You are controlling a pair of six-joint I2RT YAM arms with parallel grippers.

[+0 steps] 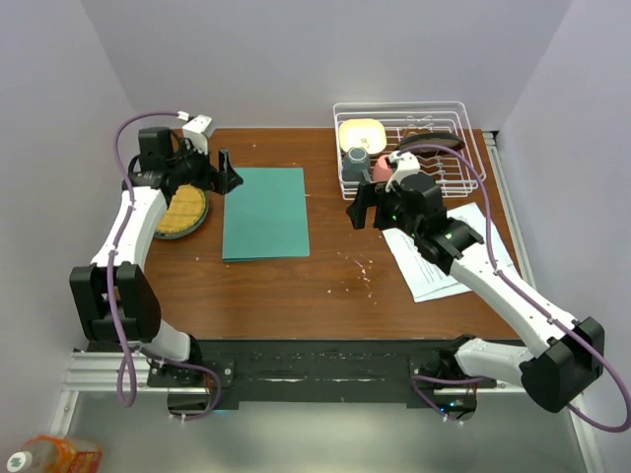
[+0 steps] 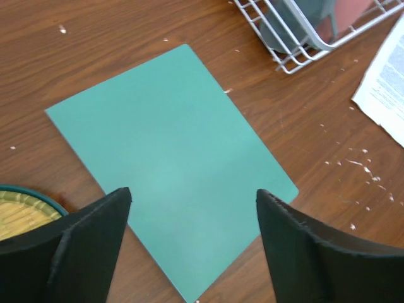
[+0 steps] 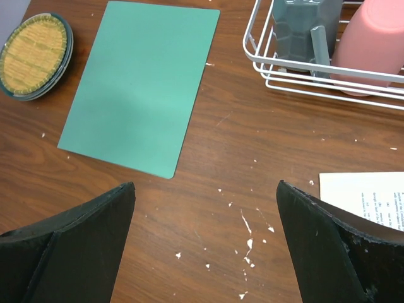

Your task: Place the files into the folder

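Observation:
The teal-green folder (image 1: 265,213) lies shut and flat on the brown table, left of centre. It also shows in the left wrist view (image 2: 170,158) and the right wrist view (image 3: 142,82). The files (image 1: 431,278), white printed sheets, lie at the table's right, partly under my right arm; an edge shows in both wrist views (image 2: 385,88) (image 3: 366,199). My left gripper (image 1: 226,173) is open and empty, above the folder's far left corner (image 2: 194,192). My right gripper (image 1: 358,211) is open and empty over bare table between the folder and the files (image 3: 205,184).
A white wire dish rack (image 1: 398,105) at the back right holds a yellow bowl, a grey cup (image 3: 306,25) and a pink cup (image 3: 372,38). A round teal-rimmed dish with a woven mat (image 1: 182,210) sits left of the folder. White crumbs (image 1: 361,268) dot the table's middle.

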